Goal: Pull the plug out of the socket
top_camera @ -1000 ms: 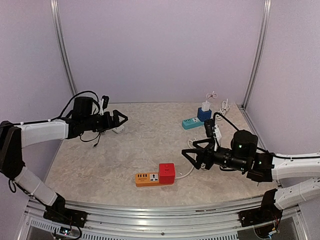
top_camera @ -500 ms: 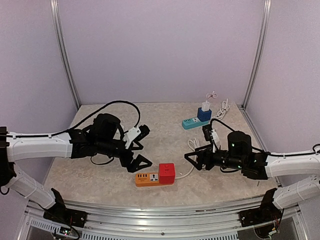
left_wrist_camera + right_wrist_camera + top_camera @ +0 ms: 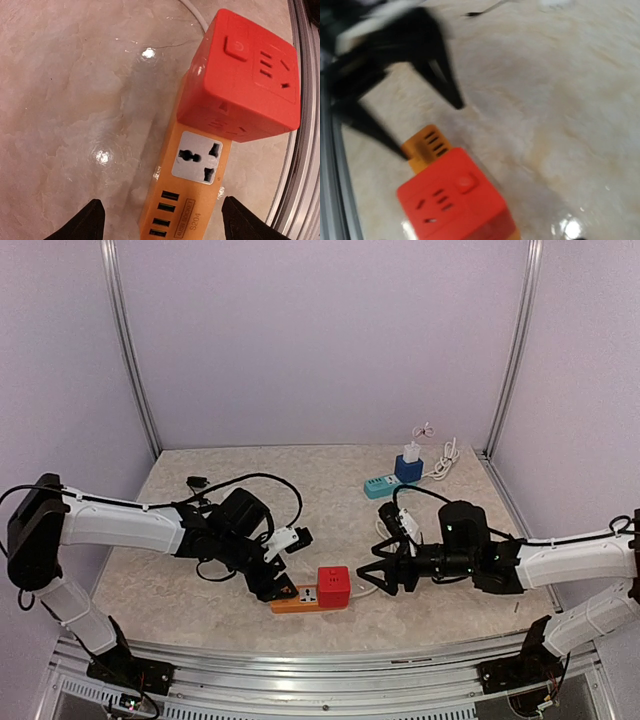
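A red cube plug [image 3: 333, 586] sits plugged on the right end of an orange socket strip [image 3: 295, 598] near the table's front. My left gripper [image 3: 277, 583] is open, its two fingers on either side of the strip's left end, not touching it. In the left wrist view the strip [image 3: 192, 200] lies between the fingertips [image 3: 92, 222], with the red cube [image 3: 240, 75] beyond. My right gripper [image 3: 378, 575] is open just right of the cube. The right wrist view shows the cube [image 3: 455, 205] and strip [image 3: 426, 142], blurred; its own fingers are out of frame.
A white cable [image 3: 372, 586] runs from the cube under my right gripper. A teal strip [image 3: 383, 486] with a blue and white adapter [image 3: 408, 464] lies at the back right. The metal rail [image 3: 320, 660] borders the front edge.
My left arm has swung from the far left to the orange strip and now straddles its end. My right gripper has moved lower, still just right of the red cube.
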`<state>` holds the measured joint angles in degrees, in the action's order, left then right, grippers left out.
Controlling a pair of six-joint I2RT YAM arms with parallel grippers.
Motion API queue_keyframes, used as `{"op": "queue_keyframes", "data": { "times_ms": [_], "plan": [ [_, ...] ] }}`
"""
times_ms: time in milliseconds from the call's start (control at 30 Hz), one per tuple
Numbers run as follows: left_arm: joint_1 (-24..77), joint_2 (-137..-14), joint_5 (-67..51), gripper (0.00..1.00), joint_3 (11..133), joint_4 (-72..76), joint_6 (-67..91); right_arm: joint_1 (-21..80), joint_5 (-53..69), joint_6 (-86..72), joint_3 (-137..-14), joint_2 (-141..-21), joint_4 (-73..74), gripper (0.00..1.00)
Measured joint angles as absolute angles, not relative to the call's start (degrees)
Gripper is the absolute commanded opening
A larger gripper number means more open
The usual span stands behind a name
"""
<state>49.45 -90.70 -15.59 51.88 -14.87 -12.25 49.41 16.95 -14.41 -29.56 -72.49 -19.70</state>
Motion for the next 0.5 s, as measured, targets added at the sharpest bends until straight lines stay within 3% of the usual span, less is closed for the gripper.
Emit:
{"op": "queue_keyframes", "data": {
  "times_ms": [133,500],
  "plan": [
    [47.5,-92.4,-16.1,0.7,51.9,-16.4,-11.4,50.7,18.9,-7.7,-29.7,-73.1,-20.4,0.79],
    [46.4,-95.3,-16.7,0.69,52.0,-18.0,-10.1,51.7,21.6,6.1,-34.1,-80.6,-20.6,0.76]
  ]
}}
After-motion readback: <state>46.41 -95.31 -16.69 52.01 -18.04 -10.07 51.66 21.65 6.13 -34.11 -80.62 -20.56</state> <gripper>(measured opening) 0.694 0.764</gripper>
